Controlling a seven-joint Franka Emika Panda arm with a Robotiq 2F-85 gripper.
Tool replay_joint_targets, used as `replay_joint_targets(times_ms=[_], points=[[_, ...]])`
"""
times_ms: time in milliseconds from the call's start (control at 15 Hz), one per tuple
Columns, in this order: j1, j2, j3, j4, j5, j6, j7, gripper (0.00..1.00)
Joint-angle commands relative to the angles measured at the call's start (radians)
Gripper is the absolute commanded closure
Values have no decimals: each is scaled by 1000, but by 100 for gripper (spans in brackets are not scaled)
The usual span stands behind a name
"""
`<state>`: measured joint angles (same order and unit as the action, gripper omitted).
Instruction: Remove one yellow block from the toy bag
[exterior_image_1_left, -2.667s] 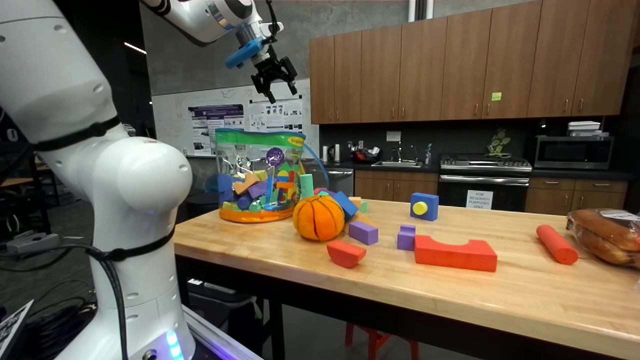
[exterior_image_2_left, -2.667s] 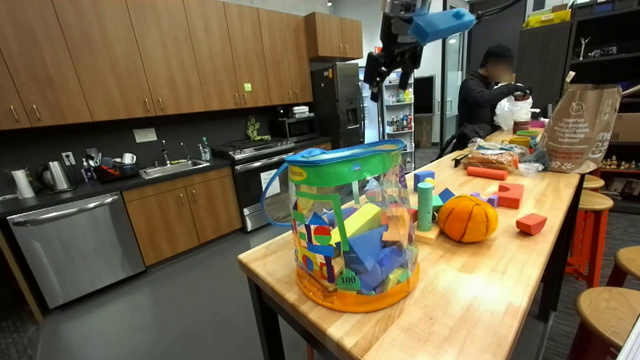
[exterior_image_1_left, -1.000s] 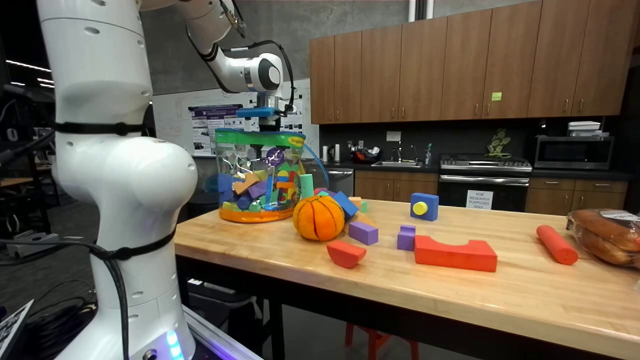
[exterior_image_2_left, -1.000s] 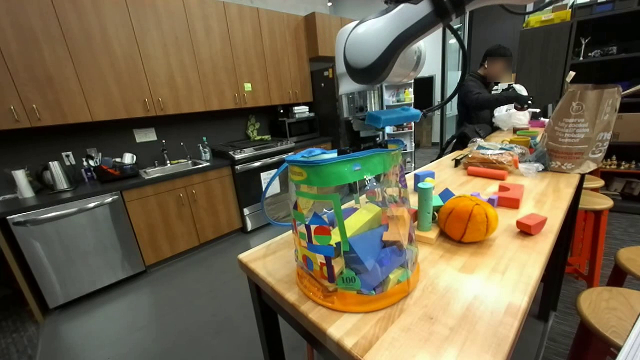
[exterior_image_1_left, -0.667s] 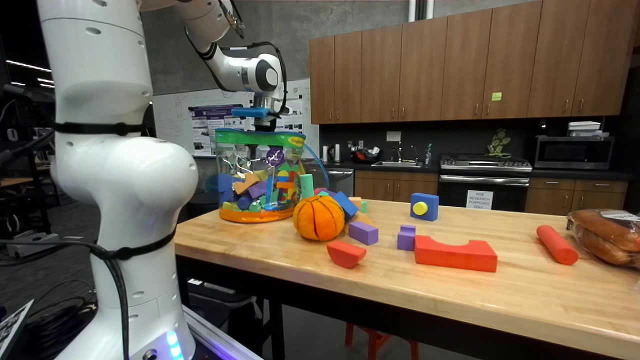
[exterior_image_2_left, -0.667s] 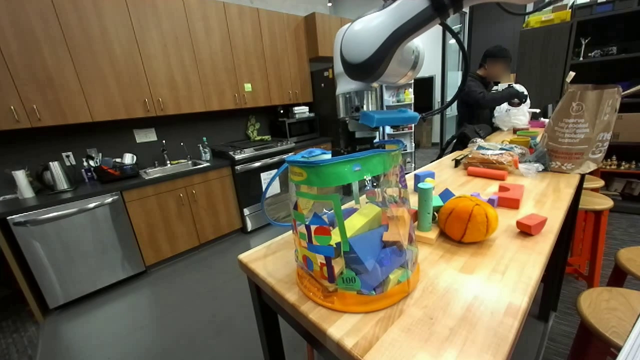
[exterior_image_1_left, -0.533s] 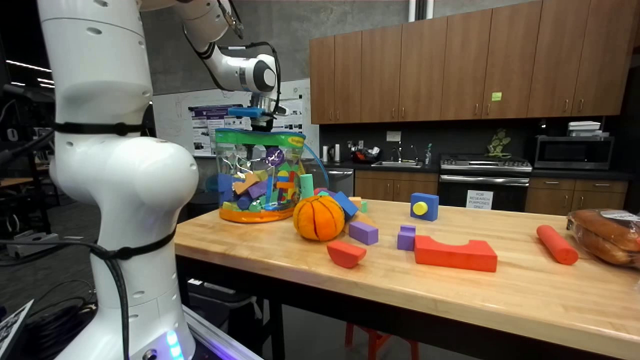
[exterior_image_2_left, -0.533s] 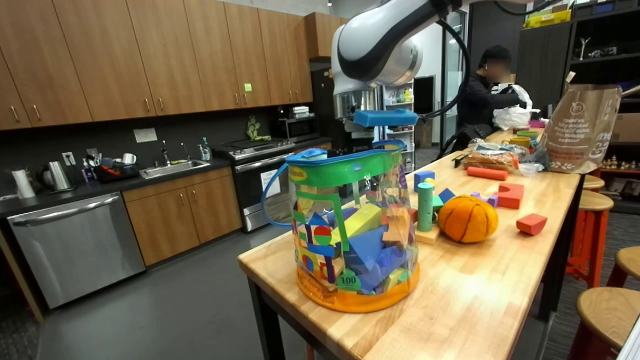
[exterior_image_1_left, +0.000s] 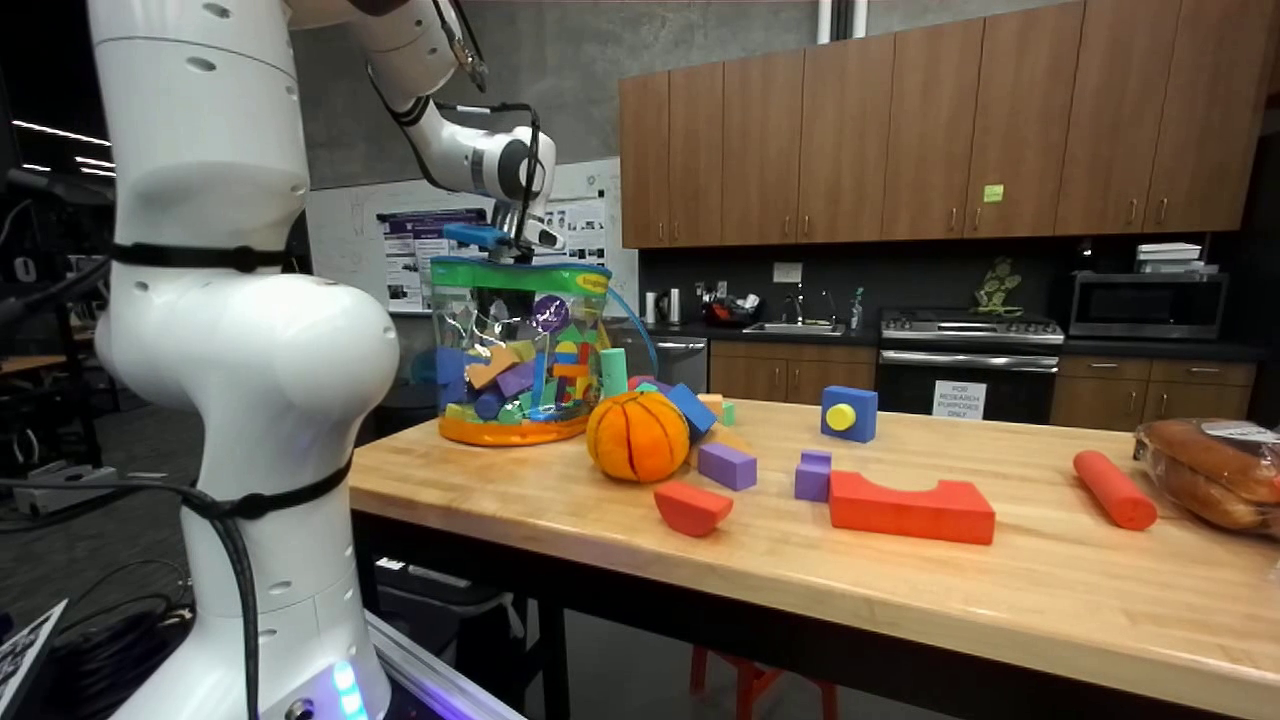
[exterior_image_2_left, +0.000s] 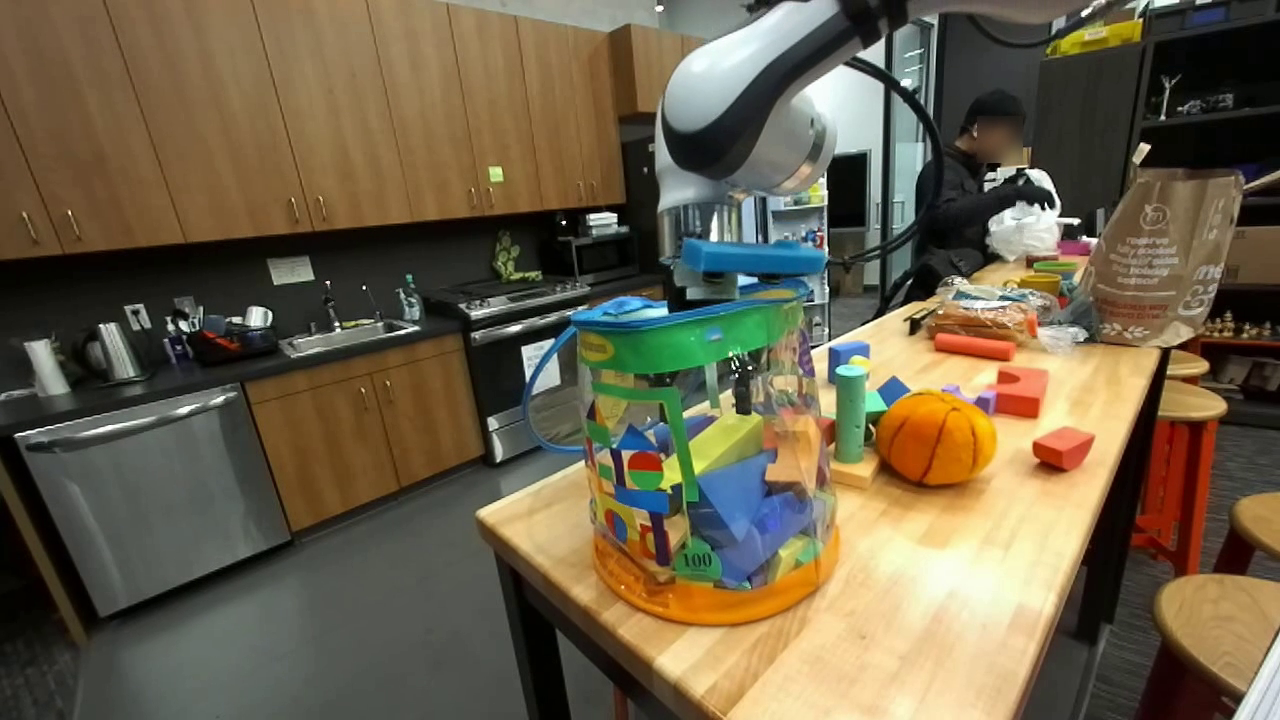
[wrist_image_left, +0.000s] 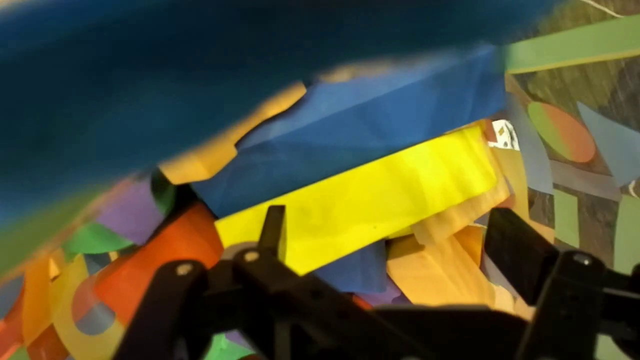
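Note:
The toy bag is a clear pouch with green-blue trim and an orange base, standing on the table in both exterior views (exterior_image_1_left: 520, 433) (exterior_image_2_left: 690, 345). In the wrist view a long plain yellow block (wrist_image_left: 370, 190) lies on top of the blocks inside; it also shows through the bag wall in an exterior view (exterior_image_2_left: 725, 442). My gripper (wrist_image_left: 389, 212) is open, its fingers wide apart with nothing held. It reaches down through the bag's mouth; a finger shows through the plastic just above the yellow block. The left finger overlaps the block's near end in the wrist view; contact cannot be told.
Blue (wrist_image_left: 350, 130), orange and red blocks lie around the yellow one. Outside the bag stand a green cylinder (exterior_image_2_left: 850, 415), an orange ball (exterior_image_1_left: 638, 437) and several loose blocks, with a red arch block (exterior_image_1_left: 910, 510) farther along. The blue bag rim surrounds my wrist.
My gripper was high above the bag and came down into its mouth. In the last half second it sank lower and the wrist tilted. The bag and blocks look unmoved.

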<state>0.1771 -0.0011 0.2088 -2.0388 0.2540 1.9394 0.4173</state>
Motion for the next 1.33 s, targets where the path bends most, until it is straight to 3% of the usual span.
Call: replay_joint_targets(times_ms=[0, 333, 733, 933, 1267], points=[[2, -14, -11, -62, -30, 70, 88, 0], [-11, -103, -20, -142, -190, 174, 284, 0], [-42, -183, -8, -203, -377, 164, 477, 0], [-37, -187, -1, -217, -382, 152, 498, 0], [-9, -131, 12, -195, -311, 204, 387, 0]])
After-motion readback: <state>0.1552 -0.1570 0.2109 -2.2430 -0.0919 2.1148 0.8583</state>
